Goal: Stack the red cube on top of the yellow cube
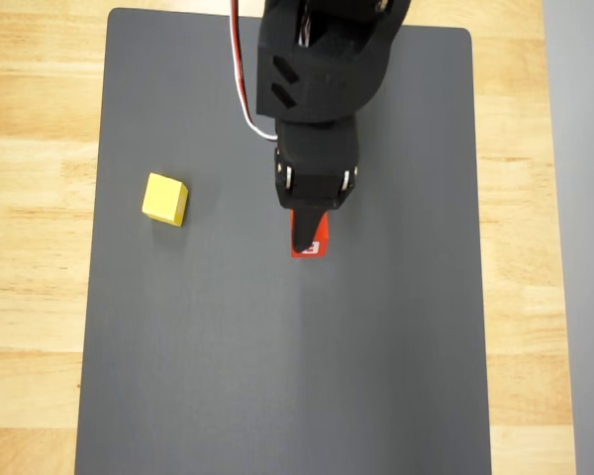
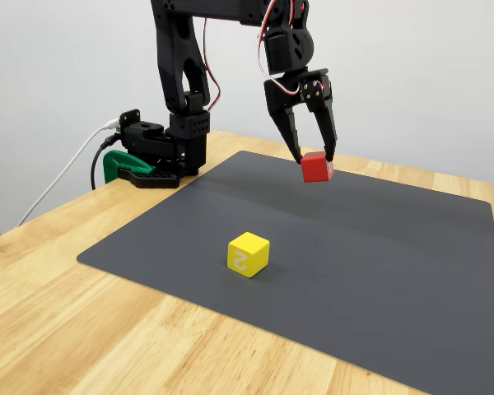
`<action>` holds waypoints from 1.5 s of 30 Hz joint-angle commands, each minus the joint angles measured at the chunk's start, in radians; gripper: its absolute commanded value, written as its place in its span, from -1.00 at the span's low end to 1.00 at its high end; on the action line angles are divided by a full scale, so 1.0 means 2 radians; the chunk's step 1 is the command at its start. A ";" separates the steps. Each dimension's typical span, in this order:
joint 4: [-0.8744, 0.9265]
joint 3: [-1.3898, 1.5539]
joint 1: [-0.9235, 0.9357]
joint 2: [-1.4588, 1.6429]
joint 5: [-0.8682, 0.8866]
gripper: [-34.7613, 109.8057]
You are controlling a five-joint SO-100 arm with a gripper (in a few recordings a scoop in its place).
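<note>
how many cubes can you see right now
2. The yellow cube sits on the dark mat; the red cube is held above the mat in the claw. None appear hidden.

A light wooden table (image 2: 82,329) carries a dark grey mat (image 2: 379,263) that covers most of its top. The yellow cube (image 2: 249,253) sits directly on the mat, toward its left edge in the overhead view. At the table's far corner in the fixed view, the arm's black base (image 2: 169,148) is held by a green clamp (image 2: 117,164).
</note>
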 commanded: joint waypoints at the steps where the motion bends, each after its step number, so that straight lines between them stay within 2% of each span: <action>1: 0.013 -0.024 0.028 0.035 -0.009 -0.52; 18: 0.012 -0.017 0.173 0.021 -0.055 -0.52; 27: -0.018 -0.016 0.259 -0.007 -0.091 -0.52; 33: -0.054 -0.024 0.280 -0.026 -0.097 -0.52; 45: -0.070 -0.059 0.292 -0.074 -0.090 -0.52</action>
